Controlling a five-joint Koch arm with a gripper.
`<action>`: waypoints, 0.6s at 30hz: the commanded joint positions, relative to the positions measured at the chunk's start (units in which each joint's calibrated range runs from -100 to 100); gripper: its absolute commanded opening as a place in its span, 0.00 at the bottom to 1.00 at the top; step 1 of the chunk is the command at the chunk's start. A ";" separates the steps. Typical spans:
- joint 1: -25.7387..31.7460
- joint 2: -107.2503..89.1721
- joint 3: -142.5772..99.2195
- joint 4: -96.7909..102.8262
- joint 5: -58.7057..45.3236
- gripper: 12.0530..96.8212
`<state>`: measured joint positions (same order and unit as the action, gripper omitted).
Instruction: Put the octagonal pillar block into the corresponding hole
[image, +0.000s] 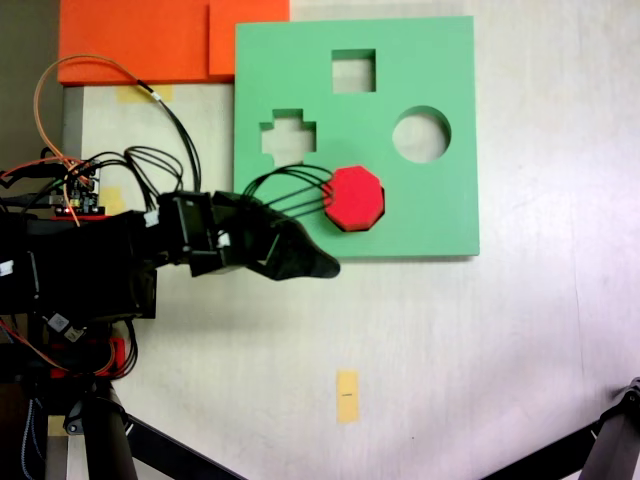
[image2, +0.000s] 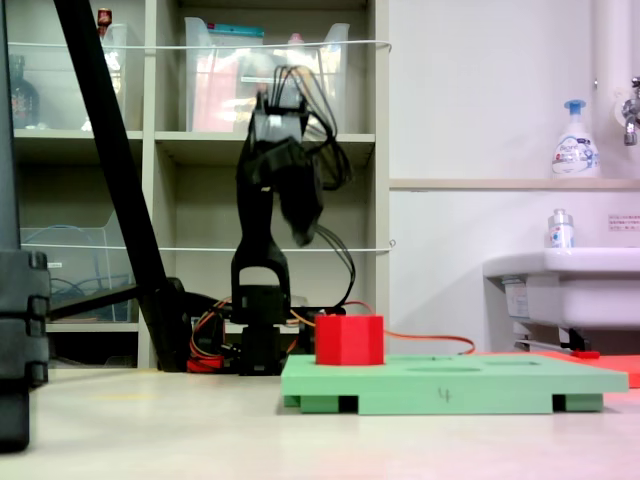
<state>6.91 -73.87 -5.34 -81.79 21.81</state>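
Looking down from the top fixed view: small bright red eight-sided foam block (image: 355, 198) sitting on the flat square green foam board (image: 440, 60), over the eight-sided cutout (image: 343, 227) near the board's lower edge, with a thin dark sliver of that opening showing along the block's lower left side. Cross-shaped, square and round cutouts lying open elsewhere on the board. Black gripper (image: 325, 265) just off the board's lower edge, apart from the block, its tips overlapping into one dark point (spread or pressed together, cannot tell).

Seen from the low side fixed view: red block (image2: 349, 340) standing tall above the green board (image2: 450, 385), hardly sunk at all, so judged not seated yet. Gripper (image2: 303, 235) hanging well above, empty, jaws one behind the other.

To finish well: square the eight sides to the cutout first, then press straight down on the flat top, gently, without tilting or dragging the light board.
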 joint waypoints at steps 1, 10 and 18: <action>-1.81 -11.18 -6.42 21.95 -2.54 0.58; -4.35 -26.13 -75.92 92.72 -14.36 0.45; -4.30 -26.13 -94.66 105.53 -16.31 0.41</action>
<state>2.56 -99.32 -98.82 23.25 6.18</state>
